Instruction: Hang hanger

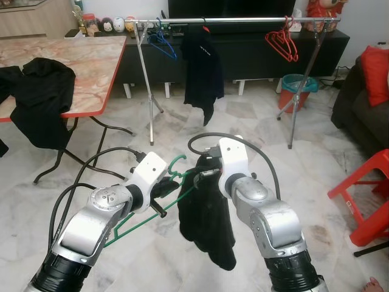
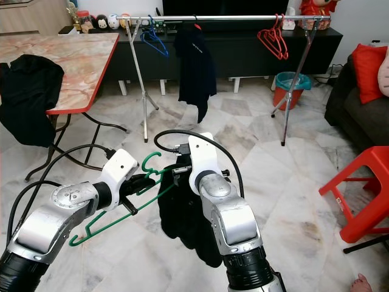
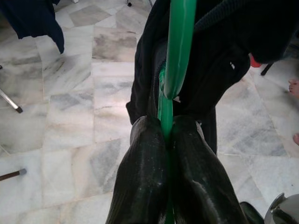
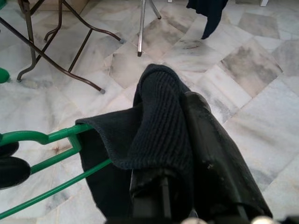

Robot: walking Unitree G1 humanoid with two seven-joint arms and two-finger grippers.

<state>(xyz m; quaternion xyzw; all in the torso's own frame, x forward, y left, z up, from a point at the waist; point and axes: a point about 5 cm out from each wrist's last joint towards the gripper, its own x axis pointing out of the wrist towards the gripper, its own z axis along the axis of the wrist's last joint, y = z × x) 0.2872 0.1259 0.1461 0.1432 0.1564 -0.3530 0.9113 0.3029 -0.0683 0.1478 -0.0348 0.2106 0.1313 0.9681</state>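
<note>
**A:** so where's the green hanger (image 1: 159, 204) at?

**B:** The left gripper (image 3: 167, 135) has it, both fingers pinched tight on the green wire just under the hook. The hanger slants down and away from that gripper, with the hook poking up between the two wrists.

**A:** and the right gripper (image 4: 180, 140)?

**B:** Clamped on the black garment (image 1: 206, 222), a ribbed edge bunched over its fingers. The cloth hangs straight below it, one corner draped on the hanger's arm right beside the left gripper. The clothes rail (image 1: 243, 20) stands well ahead of both grippers, a black top (image 1: 202, 70) already hanging there.
</note>
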